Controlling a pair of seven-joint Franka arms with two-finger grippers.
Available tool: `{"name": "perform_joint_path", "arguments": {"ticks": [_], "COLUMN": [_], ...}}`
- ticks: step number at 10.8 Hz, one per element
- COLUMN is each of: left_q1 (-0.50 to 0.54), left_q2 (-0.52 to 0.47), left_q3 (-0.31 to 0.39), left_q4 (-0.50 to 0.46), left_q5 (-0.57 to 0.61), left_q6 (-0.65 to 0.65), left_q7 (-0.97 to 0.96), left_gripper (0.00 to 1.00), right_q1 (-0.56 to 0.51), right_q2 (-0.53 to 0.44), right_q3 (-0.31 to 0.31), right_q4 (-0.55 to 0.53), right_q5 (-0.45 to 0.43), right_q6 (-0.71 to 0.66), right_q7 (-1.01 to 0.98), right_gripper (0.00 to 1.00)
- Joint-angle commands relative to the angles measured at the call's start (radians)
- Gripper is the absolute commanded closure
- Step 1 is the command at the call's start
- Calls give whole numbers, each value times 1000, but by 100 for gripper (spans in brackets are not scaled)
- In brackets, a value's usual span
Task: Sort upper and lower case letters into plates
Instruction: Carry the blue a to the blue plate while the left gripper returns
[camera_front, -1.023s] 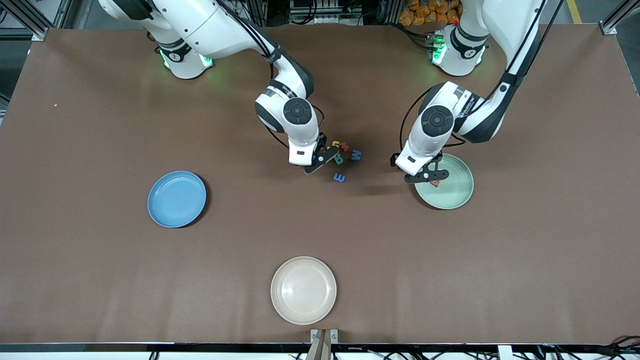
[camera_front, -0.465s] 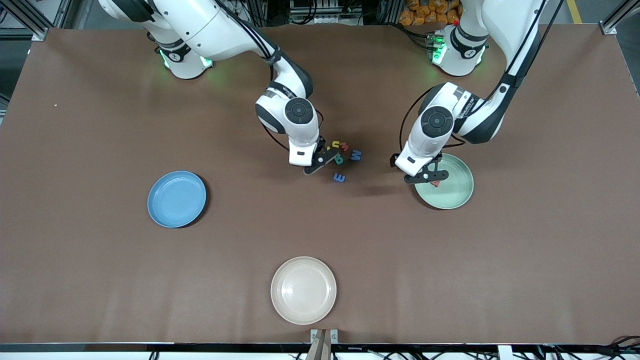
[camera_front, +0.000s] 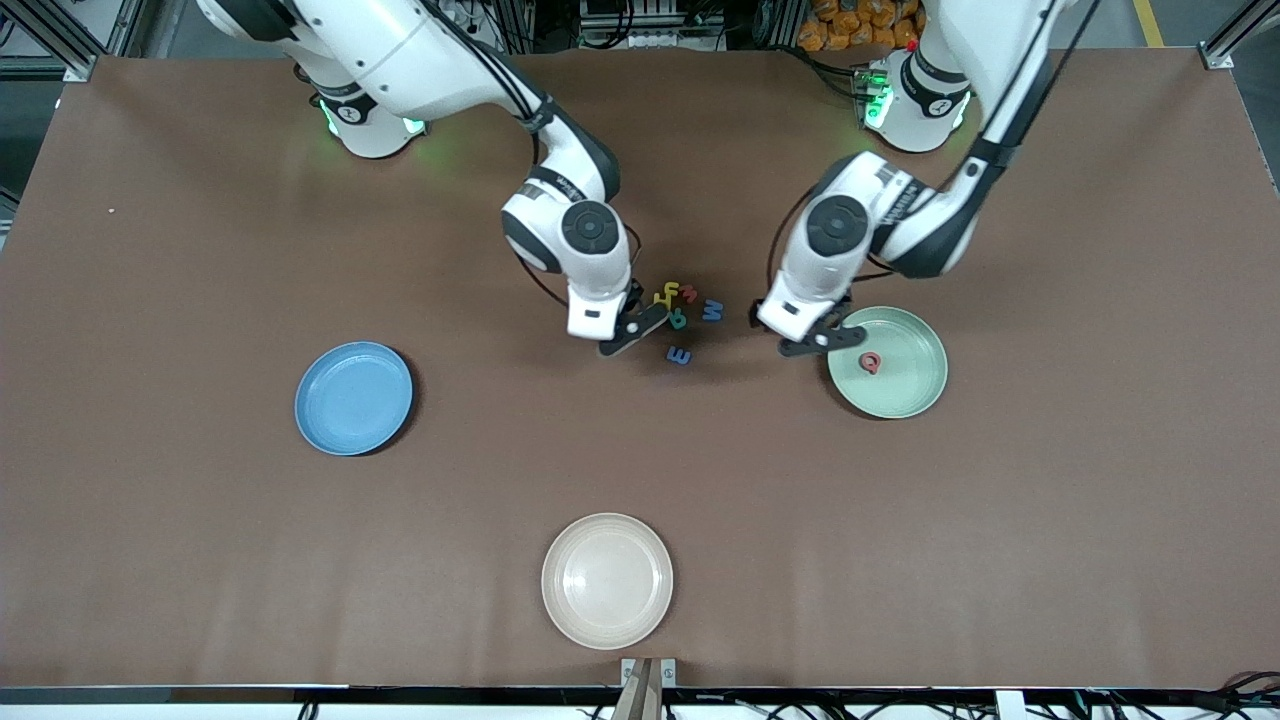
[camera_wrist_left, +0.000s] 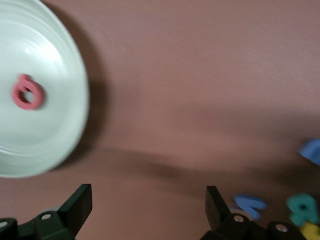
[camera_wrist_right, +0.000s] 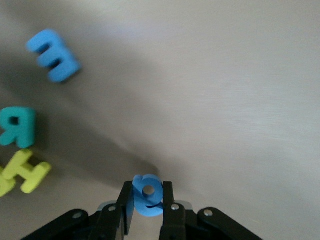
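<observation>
My right gripper (camera_front: 627, 338) is shut on a small blue letter (camera_wrist_right: 148, 196), held flat between its fingers just above the table beside the letter cluster. Loose on the table there lie two yellow letters (camera_front: 667, 295), a red one (camera_front: 689, 292), a teal one (camera_front: 678, 319), a blue W (camera_front: 712, 310) and a blue m-shaped piece (camera_front: 679, 355). My left gripper (camera_front: 812, 343) stands open and holds nothing, over bare table between the cluster and the mint plate (camera_front: 915, 395). A red letter (camera_front: 872, 363) lies flat in that plate. The blue plate (camera_front: 353, 398) holds nothing.
A cream-white plate (camera_front: 607, 580) sits close to the table's front edge. The blue plate lies toward the right arm's end and the mint plate toward the left arm's end. Wide brown tabletop surrounds all three.
My right gripper closed on the blue letter and rose slightly. My left gripper drew off the mint plate toward the cluster, leaving the red letter uncovered in the plate.
</observation>
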Motion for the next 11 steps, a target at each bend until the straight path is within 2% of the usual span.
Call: {"name": "perform_joint_path", "arguments": {"ticks": [1,3,5,6,7,8,11], "left_q1": [-80,-111,-114,-128,-144,-140,-129], "left_q2": [91,158,192,198,208,208,203], "left_q3": [3,4,4,4,7,9,15], "left_q4": [97,144,143,149,152,151,145], "left_q5": [-41,-38,-41,-38,-32,-32,-32], "left_q6": [-3,3,60,77,86,88,88], "left_q7": [-118,-228,-432,-569,-670,-711,-910], "left_gripper": [0,0,0,0,0,0,0], "right_q1": [-103,-228,-343,-383,-416,-454,-477], "right_q2": [-117,-198,-229,-229,-229,-226,-176], "right_q3": [16,16,7,-25,-83,-116,-215], "right_q4": [-22,-22,-19,-21,-22,-22,-34], "right_q5": [53,74,75,65,65,70,78], "right_q6": [-114,-235,-321,-341,-349,-360,-369], "right_q7": [-26,-84,-133,-179,-263,-355,-393], "right_gripper": [100,100,100,100,100,100,100]}}
